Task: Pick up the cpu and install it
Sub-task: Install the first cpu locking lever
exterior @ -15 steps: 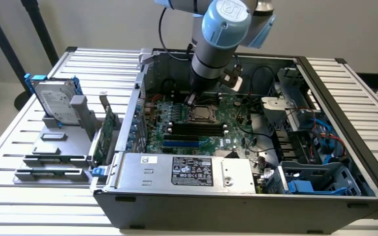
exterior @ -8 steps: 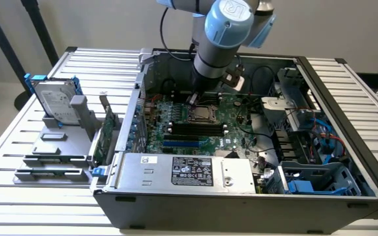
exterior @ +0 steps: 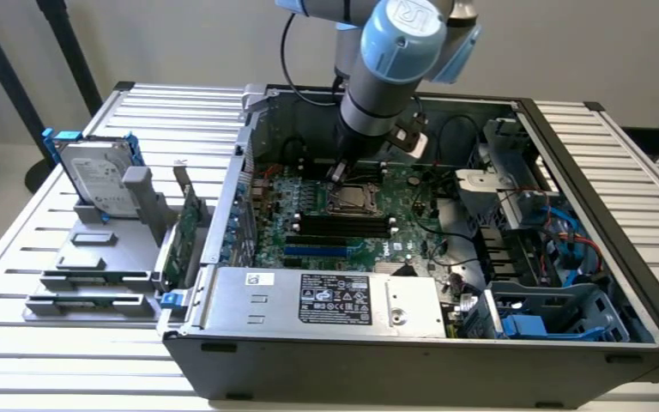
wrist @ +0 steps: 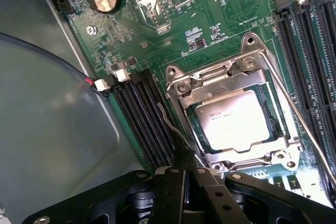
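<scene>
A slatted metal tabletop (exterior: 604,163) carries an open computer case (exterior: 421,360) (lid off, motherboard (wrist: 157,19) exposed). The claw (wrist: 181,174), closed and holding nothing, hangs just over the socket frame (wrist: 231,72). The cpu (wrist: 233,121) sits seated there, just beyond its fingertips.

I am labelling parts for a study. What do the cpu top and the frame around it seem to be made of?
The cpu top looks like brushed silver-grey metal: it reflects light softly and carries printed text. The socket frame around it seems bright, shiny steel, with glinting edges and screws.
</scene>
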Available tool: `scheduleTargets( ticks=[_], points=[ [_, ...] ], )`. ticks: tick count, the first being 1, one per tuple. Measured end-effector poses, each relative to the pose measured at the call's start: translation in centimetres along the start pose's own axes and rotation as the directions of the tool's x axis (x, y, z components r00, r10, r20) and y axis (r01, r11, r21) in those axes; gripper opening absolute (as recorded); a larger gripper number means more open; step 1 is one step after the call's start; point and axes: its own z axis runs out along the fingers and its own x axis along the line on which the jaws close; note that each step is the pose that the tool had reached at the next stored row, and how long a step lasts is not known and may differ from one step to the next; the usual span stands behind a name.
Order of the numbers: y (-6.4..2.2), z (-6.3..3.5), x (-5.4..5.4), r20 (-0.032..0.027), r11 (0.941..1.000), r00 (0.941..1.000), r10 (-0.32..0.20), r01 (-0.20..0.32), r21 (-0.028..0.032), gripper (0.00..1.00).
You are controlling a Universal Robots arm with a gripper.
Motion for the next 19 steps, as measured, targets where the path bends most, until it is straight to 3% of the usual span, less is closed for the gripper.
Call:
scheduleTargets(
  ticks=[9, 19],
  points=[
    [0.48, -0.06, 0.22, 0.0072, 0.9999, 0.9999, 0.007, -0.008, 0.0141, 0.11],
    [1.01, -0.08, 0.41, 0.0112, 0.9996, 0.9998, 0.016, -0.016, 0.0232, 0.11]
  ],
)
